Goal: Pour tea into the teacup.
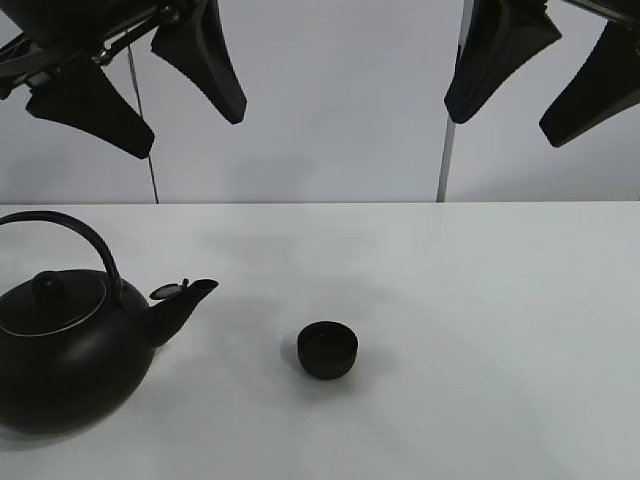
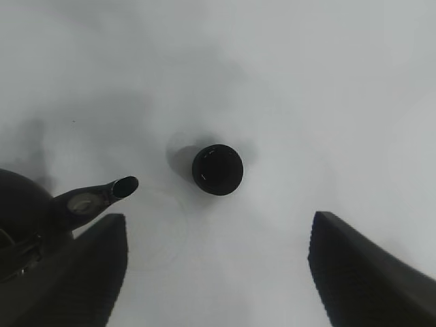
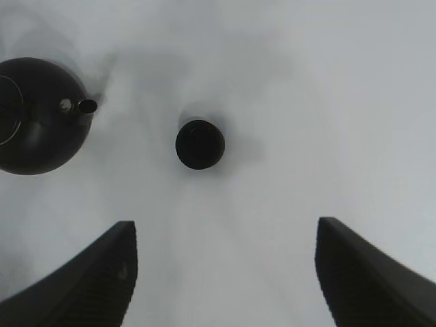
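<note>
Below both raised, spread grippers, left gripper (image 1: 140, 85) and right gripper (image 1: 545, 85), sits the teacup (image 1: 327, 349).

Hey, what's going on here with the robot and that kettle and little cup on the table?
Nothing is being handled yet. The left gripper and right gripper both hang open, high above the white table, holding nothing. The black kettle sits upright on the table at the left, its spout aimed toward the small black teacup, which stands apart from it near the middle. No tea is being poured, so the task looks not yet begun.
</note>
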Controlling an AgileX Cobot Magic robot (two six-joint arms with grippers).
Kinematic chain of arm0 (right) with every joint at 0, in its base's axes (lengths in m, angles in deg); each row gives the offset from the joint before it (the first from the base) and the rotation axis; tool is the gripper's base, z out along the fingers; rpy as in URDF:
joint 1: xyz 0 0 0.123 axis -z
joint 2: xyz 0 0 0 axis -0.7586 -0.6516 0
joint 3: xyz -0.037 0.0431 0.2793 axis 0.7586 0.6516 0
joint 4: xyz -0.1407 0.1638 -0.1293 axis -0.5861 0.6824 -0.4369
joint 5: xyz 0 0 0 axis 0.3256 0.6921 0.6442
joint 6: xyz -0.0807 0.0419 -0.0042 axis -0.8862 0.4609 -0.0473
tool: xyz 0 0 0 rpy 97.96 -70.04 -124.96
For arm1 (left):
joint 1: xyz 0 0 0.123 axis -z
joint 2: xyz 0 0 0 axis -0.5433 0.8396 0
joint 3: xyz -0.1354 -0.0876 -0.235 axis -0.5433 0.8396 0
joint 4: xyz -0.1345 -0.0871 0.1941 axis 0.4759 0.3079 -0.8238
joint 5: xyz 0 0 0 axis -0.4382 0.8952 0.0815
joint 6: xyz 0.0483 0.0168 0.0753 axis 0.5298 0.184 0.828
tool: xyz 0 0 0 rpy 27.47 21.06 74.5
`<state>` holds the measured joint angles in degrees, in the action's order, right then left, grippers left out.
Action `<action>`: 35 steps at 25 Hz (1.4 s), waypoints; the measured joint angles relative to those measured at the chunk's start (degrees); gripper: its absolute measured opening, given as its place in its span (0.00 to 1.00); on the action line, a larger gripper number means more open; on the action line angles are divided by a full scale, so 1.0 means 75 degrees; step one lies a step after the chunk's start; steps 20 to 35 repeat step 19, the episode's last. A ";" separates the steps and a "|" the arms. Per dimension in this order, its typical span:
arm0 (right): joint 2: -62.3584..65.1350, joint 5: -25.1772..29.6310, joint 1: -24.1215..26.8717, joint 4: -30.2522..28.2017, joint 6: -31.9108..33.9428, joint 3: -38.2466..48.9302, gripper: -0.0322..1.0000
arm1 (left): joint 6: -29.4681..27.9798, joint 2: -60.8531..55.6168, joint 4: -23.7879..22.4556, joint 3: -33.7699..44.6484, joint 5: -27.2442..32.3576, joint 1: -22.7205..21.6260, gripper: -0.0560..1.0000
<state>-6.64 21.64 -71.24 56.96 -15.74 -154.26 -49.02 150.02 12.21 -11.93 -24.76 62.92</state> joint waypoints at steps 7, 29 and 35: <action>0.0000 0.0000 0.0000 0.0000 0.0000 0.0000 0.52 | 0.0000 0.0000 -0.0077 0.0000 0.0135 0.0000 0.56; 0.0000 0.0000 0.0000 0.0000 0.0000 0.0000 0.52 | 0.0000 0.0000 -0.0087 0.0000 0.0188 0.0000 0.56; 0.0000 0.0000 0.0000 0.0000 0.0000 0.0000 0.52 | 0.0000 0.0000 -0.0087 0.0000 0.0188 0.0000 0.56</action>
